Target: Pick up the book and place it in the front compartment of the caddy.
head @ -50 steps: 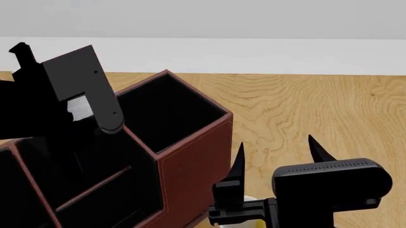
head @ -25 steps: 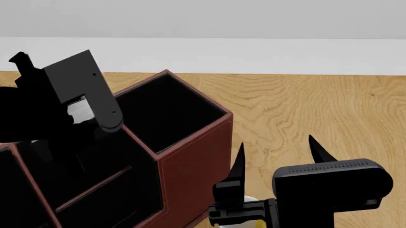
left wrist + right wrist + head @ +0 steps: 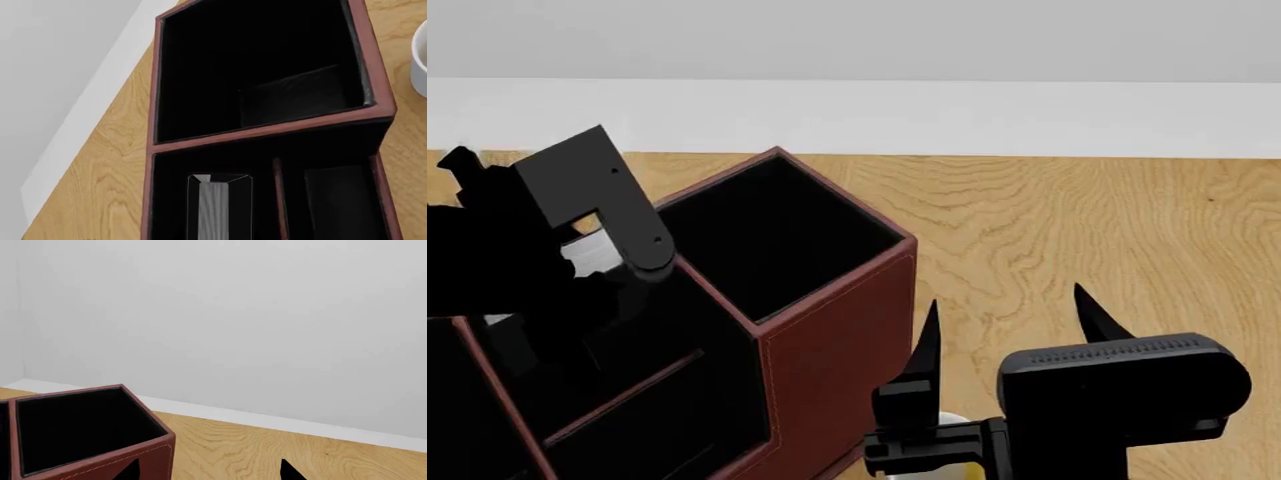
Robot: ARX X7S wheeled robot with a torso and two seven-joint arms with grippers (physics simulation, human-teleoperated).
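The book stands upright inside the caddy at lower centre, directly below the left gripper, whose jaws I cannot see; the right gripper is spread, empty.

A light wooden table with a wavy grain carries everything here. It runs back to a white skirting strip at the foot of a pale grey wall. The dark red caddy stands directly on the wood, its stitched walls upright and its black-lined compartments open upward. In the left wrist view the same caddy sits with bare wood along both of its long sides, and a white mug stands on the table just beside it, only its rim edge in view. In the right wrist view the caddy corner rises from the wood, with the wall behind
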